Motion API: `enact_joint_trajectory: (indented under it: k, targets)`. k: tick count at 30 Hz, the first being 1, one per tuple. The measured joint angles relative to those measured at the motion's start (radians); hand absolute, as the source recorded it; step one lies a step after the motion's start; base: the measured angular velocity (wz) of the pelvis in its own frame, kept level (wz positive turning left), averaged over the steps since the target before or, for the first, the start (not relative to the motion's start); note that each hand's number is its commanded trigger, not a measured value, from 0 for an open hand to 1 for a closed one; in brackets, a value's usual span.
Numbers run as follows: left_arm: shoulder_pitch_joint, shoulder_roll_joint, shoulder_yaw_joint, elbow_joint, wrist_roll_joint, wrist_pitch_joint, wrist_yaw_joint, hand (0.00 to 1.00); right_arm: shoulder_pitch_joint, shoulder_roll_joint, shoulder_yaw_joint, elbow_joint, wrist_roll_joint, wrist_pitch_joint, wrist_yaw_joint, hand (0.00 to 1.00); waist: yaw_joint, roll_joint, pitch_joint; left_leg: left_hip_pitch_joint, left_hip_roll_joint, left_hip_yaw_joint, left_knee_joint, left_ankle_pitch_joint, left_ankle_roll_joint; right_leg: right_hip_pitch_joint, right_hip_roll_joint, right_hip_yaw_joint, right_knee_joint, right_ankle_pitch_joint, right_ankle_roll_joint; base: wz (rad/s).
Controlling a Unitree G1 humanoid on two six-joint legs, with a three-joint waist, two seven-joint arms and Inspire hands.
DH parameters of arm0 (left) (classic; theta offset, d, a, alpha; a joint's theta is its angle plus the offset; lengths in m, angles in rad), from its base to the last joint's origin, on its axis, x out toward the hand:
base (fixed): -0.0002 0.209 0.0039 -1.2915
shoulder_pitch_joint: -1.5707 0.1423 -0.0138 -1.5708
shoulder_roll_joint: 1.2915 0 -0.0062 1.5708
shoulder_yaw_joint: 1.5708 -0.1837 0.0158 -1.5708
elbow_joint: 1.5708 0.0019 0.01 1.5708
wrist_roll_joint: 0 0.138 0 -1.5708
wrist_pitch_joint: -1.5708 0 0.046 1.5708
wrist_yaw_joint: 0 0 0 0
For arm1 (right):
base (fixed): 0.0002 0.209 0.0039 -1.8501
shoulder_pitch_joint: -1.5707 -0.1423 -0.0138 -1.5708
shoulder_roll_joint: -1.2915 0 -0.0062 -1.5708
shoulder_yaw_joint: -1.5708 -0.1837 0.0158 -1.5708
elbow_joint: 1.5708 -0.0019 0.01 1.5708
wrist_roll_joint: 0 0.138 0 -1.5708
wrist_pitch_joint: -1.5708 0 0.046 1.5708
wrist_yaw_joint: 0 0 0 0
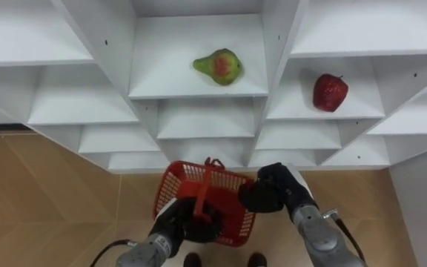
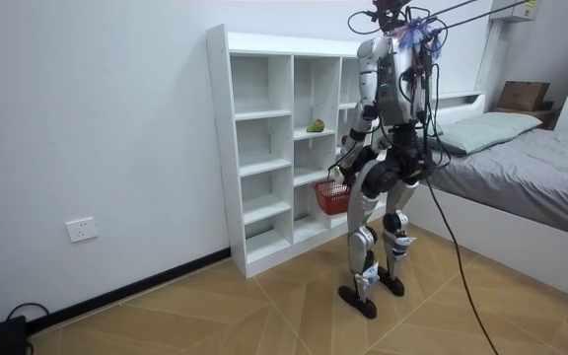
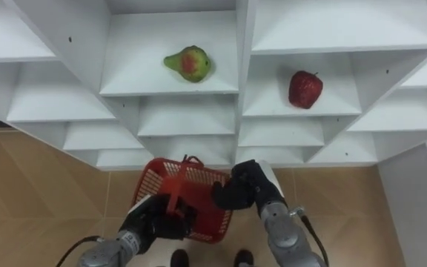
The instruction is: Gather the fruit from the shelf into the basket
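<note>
Left hand grips basket handle (pear shelved).

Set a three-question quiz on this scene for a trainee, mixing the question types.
1. True or false: the pear lies in the red basket.
2. Which hand grips the basket's handle? A) left B) right C) neither
3. Fill in: the red fruit sits on a shelf in the column to the pear's ____.
Key: 1 false, it lies on a shelf; 2 A, the left hand; 3 right.
</note>
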Motion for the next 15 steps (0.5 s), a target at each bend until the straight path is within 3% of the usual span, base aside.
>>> enact_joint_trajectory:
  k: [5,15]
  targets:
    - [-0.029,-0.005,-0.070,-0.004,0.000,-0.001,-0.037,1.00,-0.033,0.001,0.020,0.039,0.008,-0.004,-0.013,1.00,0.002,0.011,0.0008,-0.016,0.002,0.003,0.003,0.000,0.000,-0.019,0.000,0.002,0.003,0.002,-0.002,-0.01]
    - [-0.040,-0.005,-0.089,-0.005,-0.011,-0.001,-0.059,1.00,-0.066,0.009,0.050,0.082,0.058,-0.004,-0.017,1.00,0.003,0.015,0.0029,-0.022,0.003,0.018,0.001,0.000,0.000,-0.033,0.000,0.015,0.006,0.002,-0.003,-0.03]
